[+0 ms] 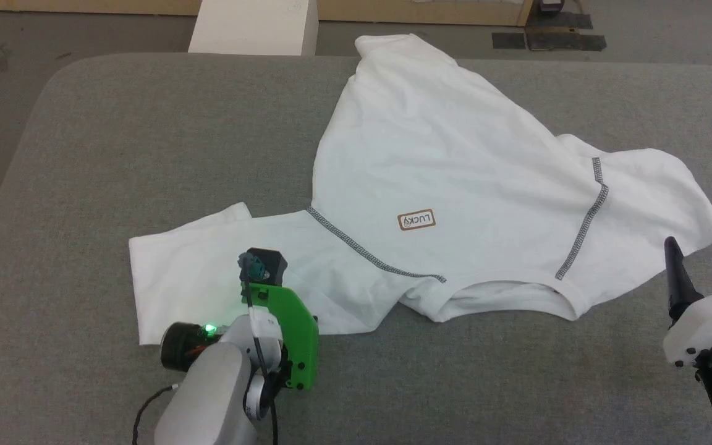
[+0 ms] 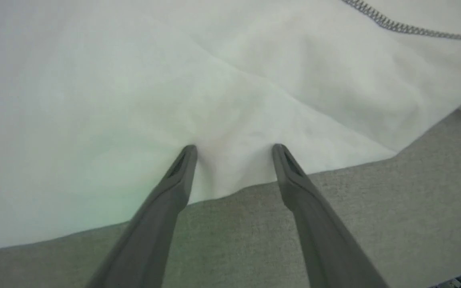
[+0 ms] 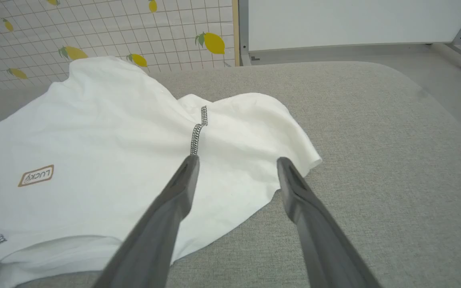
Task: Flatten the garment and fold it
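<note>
The garment [image 1: 455, 161] lay rumpled on the grey table [image 1: 146, 142] with its patch side up and its collar toward the robot, stretching ahead of both hands. The left hand [image 2: 234, 150] had its two fingers spread wide. Their tips were set on the white cloth of one sleeve, just past that sleeve's near edge. The cloth dimpled slightly between them, and nothing was pinched. A zigzag seam [image 2: 406, 28] ran well beyond its tips, off to the right. The right hand [image 1: 699, 256] was spread wide too and held nothing. Its fingertips were just beside the loose corner of the other sleeve; they hovered well above the table and did not touch it. The "LUCKY" patch [image 1: 416, 220] sat between the two hands, farther ahead.
</note>
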`<state>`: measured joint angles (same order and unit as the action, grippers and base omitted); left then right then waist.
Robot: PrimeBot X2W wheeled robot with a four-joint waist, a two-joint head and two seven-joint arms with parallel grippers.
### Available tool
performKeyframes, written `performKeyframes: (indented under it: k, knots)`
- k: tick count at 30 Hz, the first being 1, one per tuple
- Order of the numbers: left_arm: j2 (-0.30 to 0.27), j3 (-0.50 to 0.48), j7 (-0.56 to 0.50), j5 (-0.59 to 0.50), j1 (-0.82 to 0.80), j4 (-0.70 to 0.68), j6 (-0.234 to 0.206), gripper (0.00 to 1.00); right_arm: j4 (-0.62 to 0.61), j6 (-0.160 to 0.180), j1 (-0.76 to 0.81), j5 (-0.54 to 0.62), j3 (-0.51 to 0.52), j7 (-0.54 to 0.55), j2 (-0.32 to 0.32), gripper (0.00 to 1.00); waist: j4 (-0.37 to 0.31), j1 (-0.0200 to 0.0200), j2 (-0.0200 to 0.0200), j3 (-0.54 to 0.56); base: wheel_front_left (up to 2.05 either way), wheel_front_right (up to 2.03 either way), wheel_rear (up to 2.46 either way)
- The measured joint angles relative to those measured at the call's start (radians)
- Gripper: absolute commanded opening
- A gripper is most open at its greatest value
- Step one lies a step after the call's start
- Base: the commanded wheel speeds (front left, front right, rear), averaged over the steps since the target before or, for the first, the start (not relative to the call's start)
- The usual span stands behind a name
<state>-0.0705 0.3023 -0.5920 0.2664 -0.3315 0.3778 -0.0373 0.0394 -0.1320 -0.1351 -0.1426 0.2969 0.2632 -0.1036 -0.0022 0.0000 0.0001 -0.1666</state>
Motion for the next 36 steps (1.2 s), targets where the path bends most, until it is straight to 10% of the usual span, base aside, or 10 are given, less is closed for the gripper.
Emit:
performKeyframes:
  k: [2,3,4,12,25,26,27,36]
  knots:
    - [-0.008,0.011,-0.033,-0.007,-0.014,0.009,-0.001,1.00,0.002,0.000,0.000,-0.001,-0.006,-0.005,0.001,1.00,-0.007,0.0000,0.0000,-0.006,0.00,0.00,0.00]
    - [-0.012,0.017,-0.051,-0.007,-0.016,0.013,0.001,0.17,0.003,0.000,0.000,-0.002,-0.006,-0.009,0.002,1.00,-0.012,0.0000,0.0000,-0.009,0.00,0.00,0.00]
    - [-0.014,0.019,-0.056,-0.006,-0.017,0.013,0.003,0.00,0.004,0.000,0.000,-0.002,-0.006,-0.011,0.003,1.00,-0.016,0.0000,0.0000,-0.012,0.00,0.00,0.00]
    - [-0.021,-0.028,-0.039,0.043,-0.006,-0.009,0.007,0.00,0.016,0.000,0.000,-0.001,0.016,-0.028,0.007,1.00,-0.015,0.0000,0.0000,-0.015,0.00,0.00,0.00]
    - [-0.128,-0.228,-0.049,0.144,0.050,-0.092,-0.105,0.00,0.045,0.000,0.004,0.001,-0.001,-0.039,0.016,1.00,0.021,0.0000,0.0000,0.012,0.00,0.00,0.00]
    - [-0.122,-0.230,-0.048,0.154,0.056,-0.099,-0.104,0.13,0.046,0.000,0.005,0.001,-0.001,-0.039,0.016,1.00,0.023,0.0000,0.0000,0.013,0.00,0.00,0.00]
    - [-0.111,-0.230,-0.042,0.163,0.063,-0.108,-0.102,1.00,0.047,0.000,0.006,0.001,-0.001,-0.039,0.016,1.00,0.025,0.0000,0.0000,0.014,0.00,0.00,0.00]
    - [-0.092,-0.204,0.040,0.151,0.090,-0.266,-0.090,1.00,0.053,0.000,0.019,0.001,-0.004,-0.038,0.017,1.00,0.036,0.0001,0.0000,0.032,0.00,0.00,0.00]
